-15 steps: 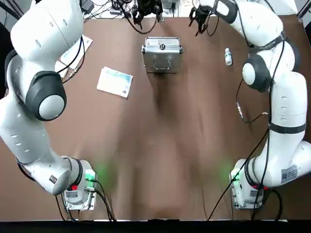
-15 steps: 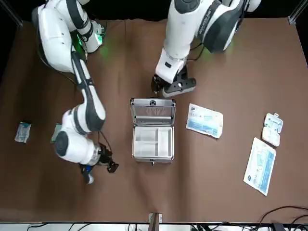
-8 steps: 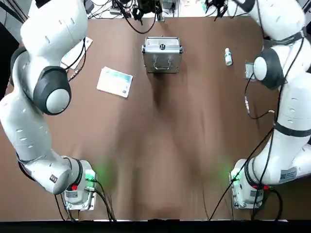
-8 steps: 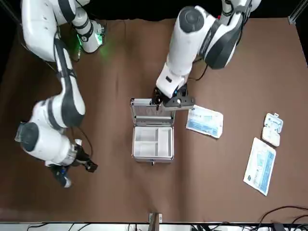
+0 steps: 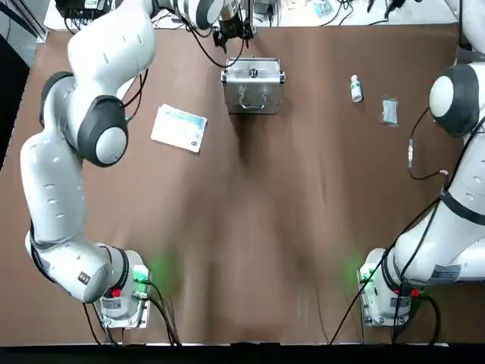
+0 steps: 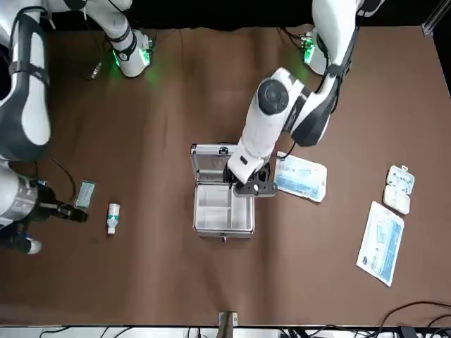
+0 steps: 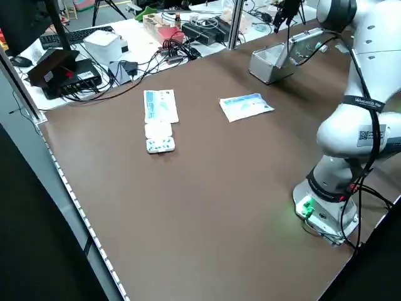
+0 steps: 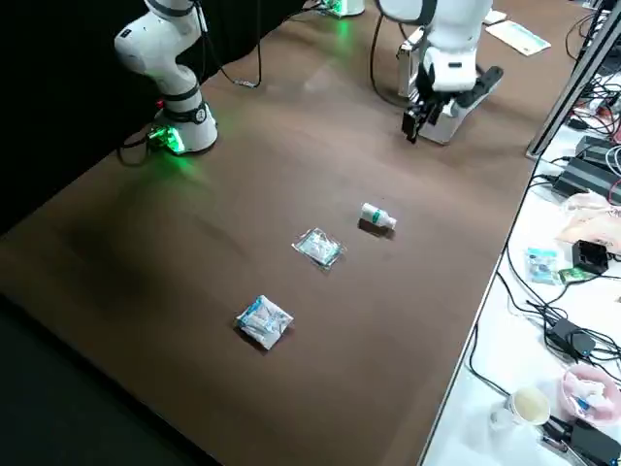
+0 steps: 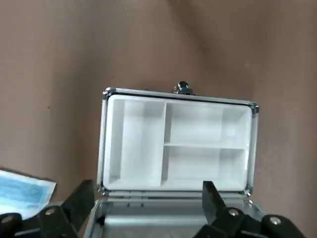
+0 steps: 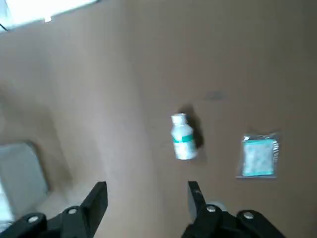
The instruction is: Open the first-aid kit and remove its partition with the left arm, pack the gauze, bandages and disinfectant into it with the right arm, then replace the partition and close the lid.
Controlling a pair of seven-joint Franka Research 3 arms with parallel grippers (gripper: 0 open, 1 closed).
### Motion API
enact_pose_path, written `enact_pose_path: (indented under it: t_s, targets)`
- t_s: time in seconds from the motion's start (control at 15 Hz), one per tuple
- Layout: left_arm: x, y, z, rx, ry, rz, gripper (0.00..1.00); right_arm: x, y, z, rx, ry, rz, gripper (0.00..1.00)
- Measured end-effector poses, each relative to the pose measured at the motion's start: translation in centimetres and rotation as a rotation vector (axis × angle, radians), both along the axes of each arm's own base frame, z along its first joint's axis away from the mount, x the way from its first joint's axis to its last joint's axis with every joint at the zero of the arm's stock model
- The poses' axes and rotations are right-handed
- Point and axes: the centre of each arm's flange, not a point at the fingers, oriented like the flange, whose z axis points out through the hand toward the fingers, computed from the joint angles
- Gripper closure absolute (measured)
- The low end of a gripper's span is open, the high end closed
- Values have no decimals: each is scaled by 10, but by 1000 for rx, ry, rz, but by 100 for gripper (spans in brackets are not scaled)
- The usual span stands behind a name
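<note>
Silver case on brown worktop, top view; white-and-blue packet left of it, disinfectant and small flat packet to the right. Front view: lid open on the robot's side, cream partition seated in case, three compartments showing; left end effector over the lid/partition area, right end effector well apart, near the small flat packet; long slim box-like packet and white pill box on the robot's left side of the worktop. Left side view: same packets and pill box lying flat, case partly behind cables. Right side view: disinfectant lying on its side, small flat packet near it, another blue-and-white packet beyond that, all on the worktop. Left wrist view: left end effector wide open, nothing held, fingertips apart by the lid's hinge edge; partition still level inside the rim. Right wrist view: right end effector open wide, nothing held; disinfectant and small flat packet both lie apart from its fingertips.
</note>
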Motion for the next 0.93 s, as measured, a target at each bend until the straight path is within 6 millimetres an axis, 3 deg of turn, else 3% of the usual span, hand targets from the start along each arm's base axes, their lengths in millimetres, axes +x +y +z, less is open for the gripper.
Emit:
enact_pose_path:
  t_s: [0.2, 0.6, 0.93]
  targets:
    - [6, -4, -33, 3, 10, -13, 7, -4, -18, -30, -19, 33, 44, 26]
    - [8, -8, -73, 14, 36, -18, 13, -10, -15, -116, -30, 3, 87, 26]
    - [10, -16, -106, -7, 24, -20, 16, -20, -18, -131, -24, 28, 103, 26]
